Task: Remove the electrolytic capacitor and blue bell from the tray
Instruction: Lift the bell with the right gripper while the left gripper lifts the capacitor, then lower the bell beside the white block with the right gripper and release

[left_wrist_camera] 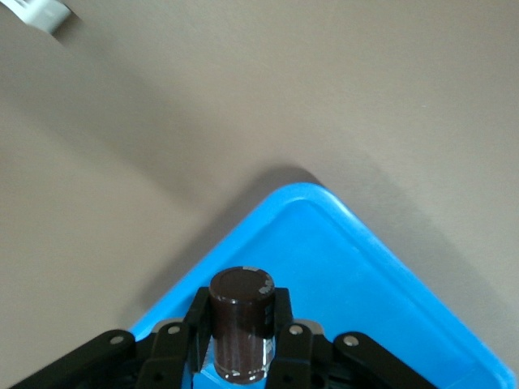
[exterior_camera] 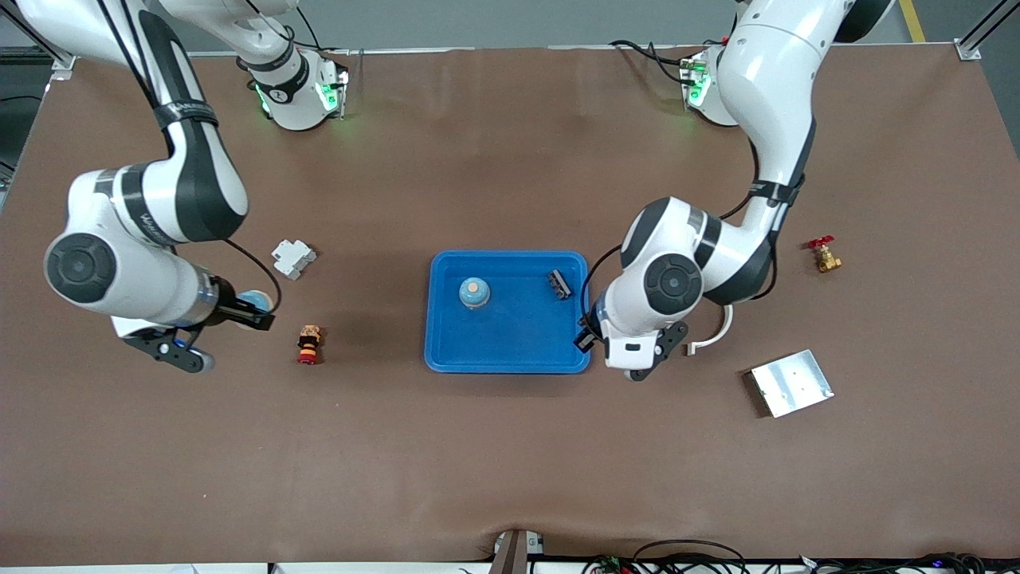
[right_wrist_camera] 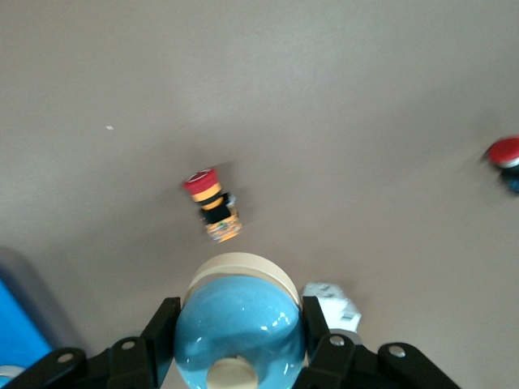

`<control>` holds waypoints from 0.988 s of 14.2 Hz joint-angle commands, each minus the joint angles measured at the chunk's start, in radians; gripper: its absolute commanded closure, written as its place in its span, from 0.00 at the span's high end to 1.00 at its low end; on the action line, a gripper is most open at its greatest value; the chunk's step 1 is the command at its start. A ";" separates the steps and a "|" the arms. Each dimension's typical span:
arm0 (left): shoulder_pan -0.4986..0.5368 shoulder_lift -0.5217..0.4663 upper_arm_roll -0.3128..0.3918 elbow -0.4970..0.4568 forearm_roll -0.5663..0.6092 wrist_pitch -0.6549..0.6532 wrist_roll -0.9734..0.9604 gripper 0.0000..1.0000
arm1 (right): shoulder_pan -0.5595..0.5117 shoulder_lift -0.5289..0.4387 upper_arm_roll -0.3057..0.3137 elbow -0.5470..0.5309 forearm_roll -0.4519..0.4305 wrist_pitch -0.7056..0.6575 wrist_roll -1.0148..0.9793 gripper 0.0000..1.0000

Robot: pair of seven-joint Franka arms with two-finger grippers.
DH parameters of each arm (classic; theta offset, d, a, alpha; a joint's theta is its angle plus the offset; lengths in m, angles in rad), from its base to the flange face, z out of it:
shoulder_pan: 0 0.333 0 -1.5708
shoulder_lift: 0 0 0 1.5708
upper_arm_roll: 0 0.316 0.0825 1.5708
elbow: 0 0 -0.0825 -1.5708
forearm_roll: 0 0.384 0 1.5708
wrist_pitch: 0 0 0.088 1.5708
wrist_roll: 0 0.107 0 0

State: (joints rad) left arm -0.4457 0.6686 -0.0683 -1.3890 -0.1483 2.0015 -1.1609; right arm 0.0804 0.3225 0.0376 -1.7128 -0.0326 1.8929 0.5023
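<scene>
Your blue tray (exterior_camera: 510, 351) at mid-table already holds a blue bell (exterior_camera: 474, 292) and a small black part (exterior_camera: 559, 284). Your left pincer (left_wrist_camera: 241, 344), bent low over the tray's corner, clamps a dark brown capacitor (left_wrist_camera: 240, 324) upright. Your right pincer (right_wrist_camera: 239, 344), over the table near the red push-button (right_wrist_camera: 211, 204), grips a second glossy blue bell (right_wrist_camera: 239, 332)

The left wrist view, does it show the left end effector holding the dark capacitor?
Yes, the left end effector is closed around a dark brown capacitor, above a corner of the blue tray.
</scene>
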 commanded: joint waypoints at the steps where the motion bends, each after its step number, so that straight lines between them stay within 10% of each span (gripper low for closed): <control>1: 0.036 -0.093 -0.002 -0.111 0.010 -0.013 0.134 0.10 | -0.060 -0.124 0.018 -0.215 -0.030 0.138 -0.105 0.00; 14: 0.258 -0.202 -0.001 -0.404 0.159 0.063 0.723 0.11 | -0.266 -0.180 0.021 -0.619 -0.024 0.649 -0.383 0.00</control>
State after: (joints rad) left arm -0.2136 0.5025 -0.0628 -1.7319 -0.0204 2.0315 -0.5045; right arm -0.1349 0.1589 0.0380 -2.3047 -0.0463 2.5237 0.1547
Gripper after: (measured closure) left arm 0.661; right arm 0.348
